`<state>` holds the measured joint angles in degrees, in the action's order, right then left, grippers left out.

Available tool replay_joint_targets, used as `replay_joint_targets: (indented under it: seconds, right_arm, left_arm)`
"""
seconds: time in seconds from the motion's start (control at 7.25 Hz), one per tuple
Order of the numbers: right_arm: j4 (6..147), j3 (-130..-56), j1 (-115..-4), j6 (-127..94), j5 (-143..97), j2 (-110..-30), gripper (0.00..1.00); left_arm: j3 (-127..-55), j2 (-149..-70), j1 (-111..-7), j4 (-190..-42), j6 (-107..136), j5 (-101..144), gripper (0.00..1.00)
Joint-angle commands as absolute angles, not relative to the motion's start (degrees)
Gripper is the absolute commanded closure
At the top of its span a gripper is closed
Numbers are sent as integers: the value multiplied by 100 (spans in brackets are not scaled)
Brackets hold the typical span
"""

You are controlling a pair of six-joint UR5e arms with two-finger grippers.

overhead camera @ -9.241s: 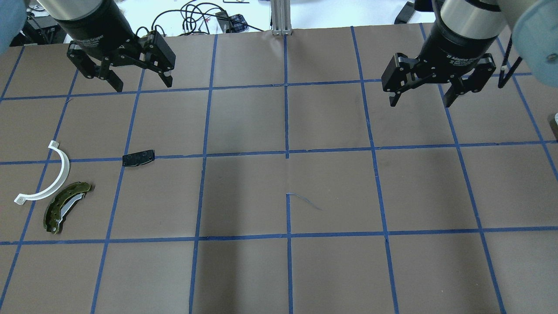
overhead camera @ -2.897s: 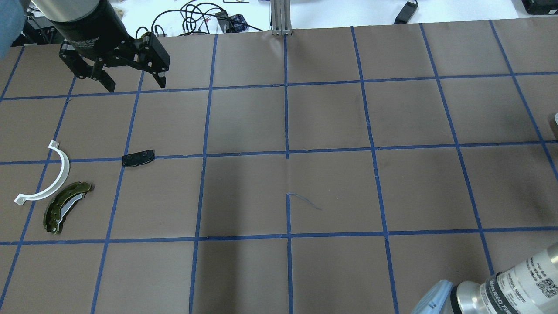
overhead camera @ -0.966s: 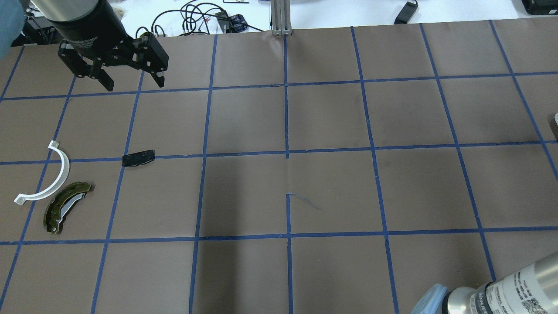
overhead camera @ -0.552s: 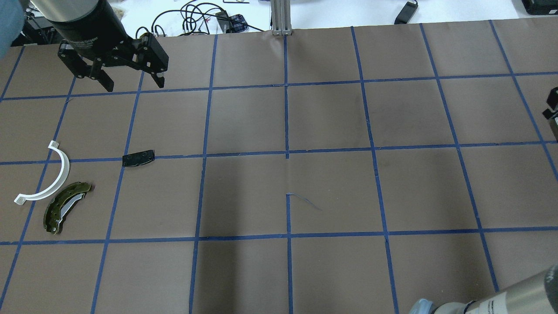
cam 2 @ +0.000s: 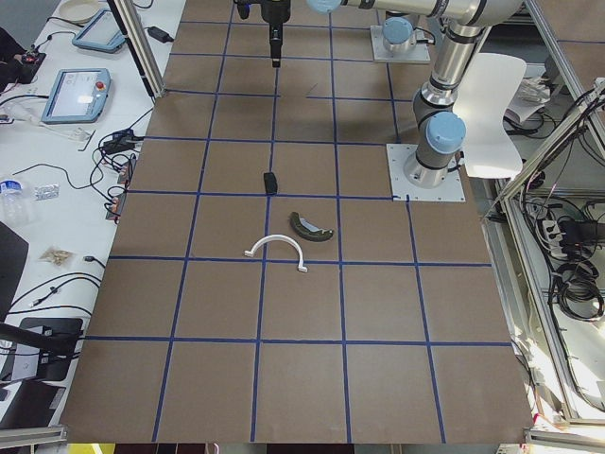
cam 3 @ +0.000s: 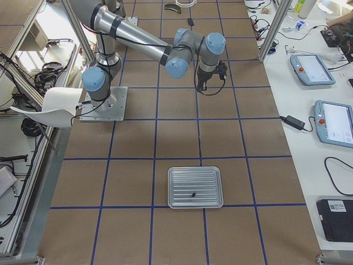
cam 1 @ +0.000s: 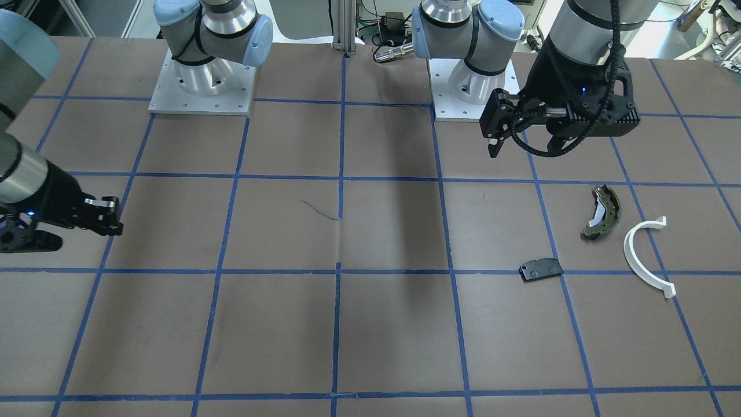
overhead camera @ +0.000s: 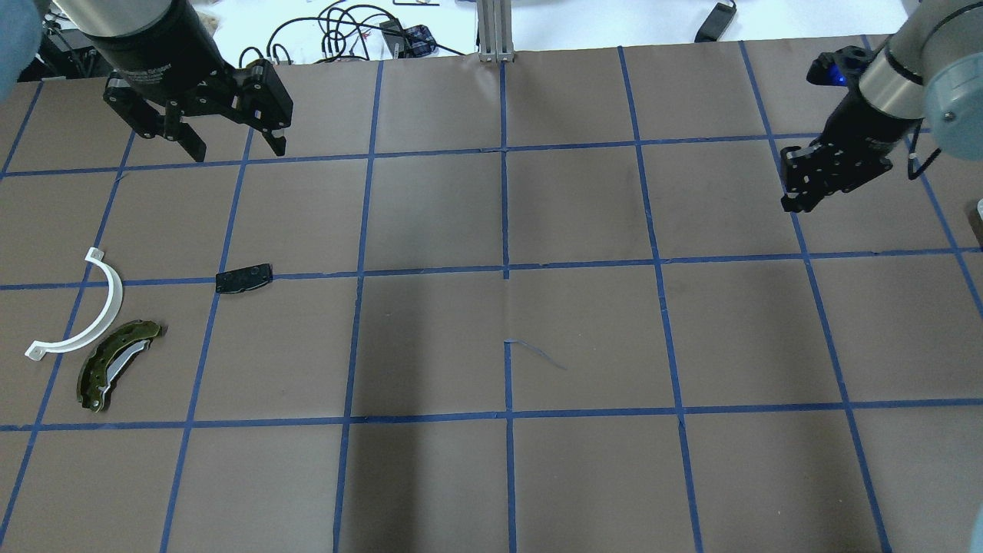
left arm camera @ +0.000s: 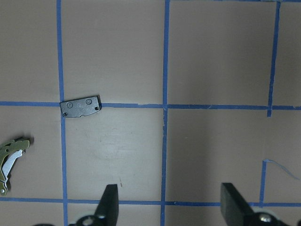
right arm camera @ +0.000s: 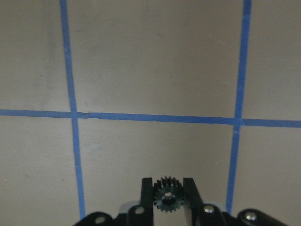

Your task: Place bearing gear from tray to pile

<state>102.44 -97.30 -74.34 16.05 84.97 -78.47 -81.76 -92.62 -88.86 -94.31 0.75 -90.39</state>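
One tray (cam 3: pixel 194 187): silver, lower centre of the right-side view; we see a small dark part (cam 3: pixel 193 194) inside.
Left gripper (overhead camera: pixel 236 150): upper left overhead, fingers spread wide.
Right gripper (overhead camera: pixel 797 201): upper right overhead, pinching the bearing gear (right arm camera: pixel 164 197).
Pile (cam 1: pixel 606 211): white half-ring (overhead camera: pixel 117 296), olive brake shoe (overhead camera: pixel 115 362), black pad (overhead camera: pixel 243 278), far left overhead; shoe just beside the ring, pad apart.

Brown table (overhead camera: pixel 584 330) taped off into a blue grid. Black cables (overhead camera: pixel 345 31) tangled past the far edge, just left of an aluminium post (overhead camera: pixel 495 27).
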Motion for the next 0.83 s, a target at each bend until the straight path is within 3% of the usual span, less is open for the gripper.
replay_joint_targets:
  seconds: [0.0, 0.55, 0.69]
  right_arm:
    - [10780, -9826, -8712, -132, 8490, -7805, 100]
    - [12327, -10230, -10586, -2571, 8464, -7157, 100]
    - [12505, -10230, -10930, -3002, 8455, -6919, 100]
  left_arm:
    - [-8183, -9255, -8886, -9439, 79, -9035, 0]
    - [-8191, -9264, -8886, -9439, 62, -9053, 0]
    - [-8122, -9298, -8886, -9387, 18, -9061, 45]
